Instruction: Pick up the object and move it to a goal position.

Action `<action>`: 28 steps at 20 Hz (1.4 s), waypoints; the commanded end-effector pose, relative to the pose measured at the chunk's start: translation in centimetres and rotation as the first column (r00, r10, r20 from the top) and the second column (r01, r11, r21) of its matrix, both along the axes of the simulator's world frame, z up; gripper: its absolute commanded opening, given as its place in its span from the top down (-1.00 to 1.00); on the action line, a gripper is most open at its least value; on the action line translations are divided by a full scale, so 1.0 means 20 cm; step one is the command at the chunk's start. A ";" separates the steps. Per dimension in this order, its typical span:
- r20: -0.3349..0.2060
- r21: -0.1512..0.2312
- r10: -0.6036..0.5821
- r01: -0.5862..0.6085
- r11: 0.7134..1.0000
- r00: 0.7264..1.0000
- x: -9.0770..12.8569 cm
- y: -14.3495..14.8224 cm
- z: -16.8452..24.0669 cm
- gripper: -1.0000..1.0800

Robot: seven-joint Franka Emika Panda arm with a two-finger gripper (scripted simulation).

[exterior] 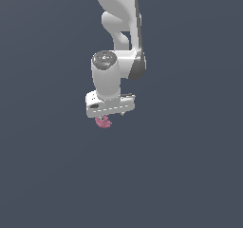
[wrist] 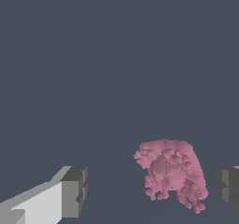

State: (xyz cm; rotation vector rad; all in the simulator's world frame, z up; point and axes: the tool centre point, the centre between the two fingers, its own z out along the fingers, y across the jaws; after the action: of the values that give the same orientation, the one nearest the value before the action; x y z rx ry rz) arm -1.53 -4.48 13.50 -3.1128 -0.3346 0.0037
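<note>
The object [wrist: 172, 171] is a small pink lumpy item with knobbly bumps, lying on the flat dark grey surface. In the wrist view it sits between my two fingers [wrist: 74, 192], nearer the other finger, touching neither. My gripper [wrist: 151, 190] is open and empty. In the exterior view the object [exterior: 103, 122] peeks out just under the white gripper body [exterior: 110, 104], on the exterior view's left side of it; the fingertips just show there below the hand.
The white arm [exterior: 118, 32] comes down from the top of the exterior view. The dark grey surface [exterior: 190, 175] is plain all around; nothing else shows on it.
</note>
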 end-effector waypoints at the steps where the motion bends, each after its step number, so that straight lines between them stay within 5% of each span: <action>1: 0.001 -0.002 0.052 -0.052 0.999 0.999 -0.02 -0.05 -0.04 -0.92; 14: 0.003 -0.009 0.270 -0.270 0.963 0.963 -0.12 -0.25 -0.21 -0.92; 28: 0.003 -0.010 0.317 -0.317 0.948 0.948 -0.15 -0.30 -0.26 -0.92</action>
State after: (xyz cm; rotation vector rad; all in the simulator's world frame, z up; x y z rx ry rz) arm -4.48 -10.46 8.44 -3.0292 -0.8334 -0.0001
